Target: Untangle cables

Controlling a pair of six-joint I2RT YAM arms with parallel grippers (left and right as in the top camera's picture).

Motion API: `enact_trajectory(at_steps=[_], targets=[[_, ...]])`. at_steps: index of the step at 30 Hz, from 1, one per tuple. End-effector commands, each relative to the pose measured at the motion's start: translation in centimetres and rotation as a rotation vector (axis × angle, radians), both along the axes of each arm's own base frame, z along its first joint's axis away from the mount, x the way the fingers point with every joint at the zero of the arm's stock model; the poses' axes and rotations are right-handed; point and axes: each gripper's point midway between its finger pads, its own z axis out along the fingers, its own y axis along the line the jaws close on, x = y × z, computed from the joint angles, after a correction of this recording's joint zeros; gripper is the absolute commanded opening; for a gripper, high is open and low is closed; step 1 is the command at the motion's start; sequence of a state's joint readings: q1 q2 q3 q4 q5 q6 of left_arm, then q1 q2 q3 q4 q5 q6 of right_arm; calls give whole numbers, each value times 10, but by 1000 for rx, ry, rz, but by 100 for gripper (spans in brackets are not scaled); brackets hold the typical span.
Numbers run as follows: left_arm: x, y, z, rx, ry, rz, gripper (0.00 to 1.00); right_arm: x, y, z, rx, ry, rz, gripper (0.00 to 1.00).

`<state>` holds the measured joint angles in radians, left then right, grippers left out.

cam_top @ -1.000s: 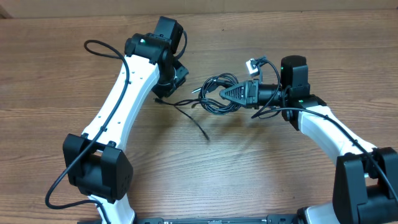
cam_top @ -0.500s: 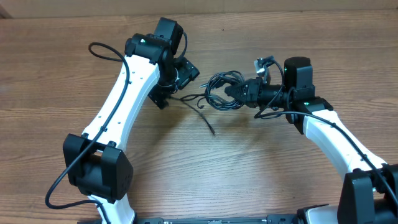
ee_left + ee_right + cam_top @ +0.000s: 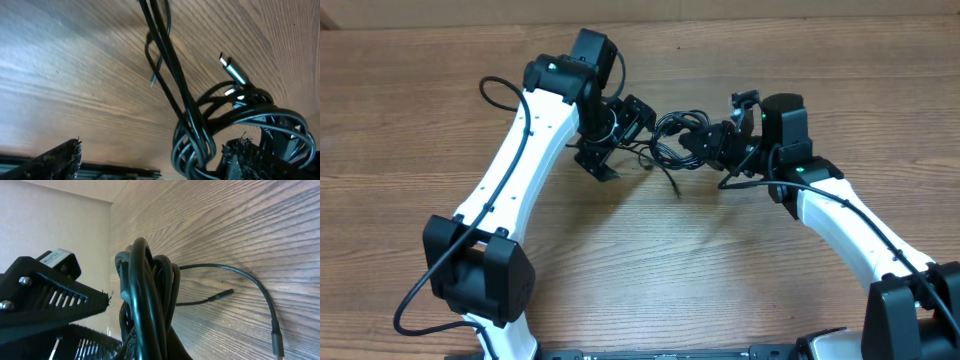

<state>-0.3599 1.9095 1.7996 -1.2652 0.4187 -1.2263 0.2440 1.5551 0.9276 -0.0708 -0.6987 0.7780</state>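
Right wrist view, nearest first: the cables [image 3: 145, 300] are seen as a tight coil rising close to the lens. The right gripper [image 3: 700, 142] is pressed together, pinching that coil, probably so the knot is anchored while single strands are drawn out. Just beyond, one loose end [image 3: 276, 340] hangs in a curve above the table [image 3: 240, 225], free of the coil. Farther on, the left gripper [image 3: 620, 135] is spread wide and nothing is gripped. Strands from the coil are run between its fingers [image 3: 50, 162], so it is judged lined up for a fresh hold. The coil is kept between both arms, toward the table's far side
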Motion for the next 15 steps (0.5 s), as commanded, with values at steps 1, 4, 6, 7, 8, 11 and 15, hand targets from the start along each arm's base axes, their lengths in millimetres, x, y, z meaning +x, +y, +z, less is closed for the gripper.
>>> enact_trajectory(at_steps=[1,4,6,7,8,11,15], targets=[[0,-3,8,4,23,101,99,1,1,18,21,-36,-4,4],[1,-1,7,18,43,157,89,0,2,18,42,-6,-12,4],[0,-2,6,19,55,179,83,0,3,18,49,3,-13,4],[0,-2,5,25,59,189,80,-1,3,19,52,3,-8,4],[1,-1,4,33,58,194,77,-2,4,19,56,3,-3,4],[2,-1,-5,70,64,202,75,-5,6,21,69,8,18,4],[6,-5,-21,99,85,228,75,-7,8,22,78,11,31,4]])
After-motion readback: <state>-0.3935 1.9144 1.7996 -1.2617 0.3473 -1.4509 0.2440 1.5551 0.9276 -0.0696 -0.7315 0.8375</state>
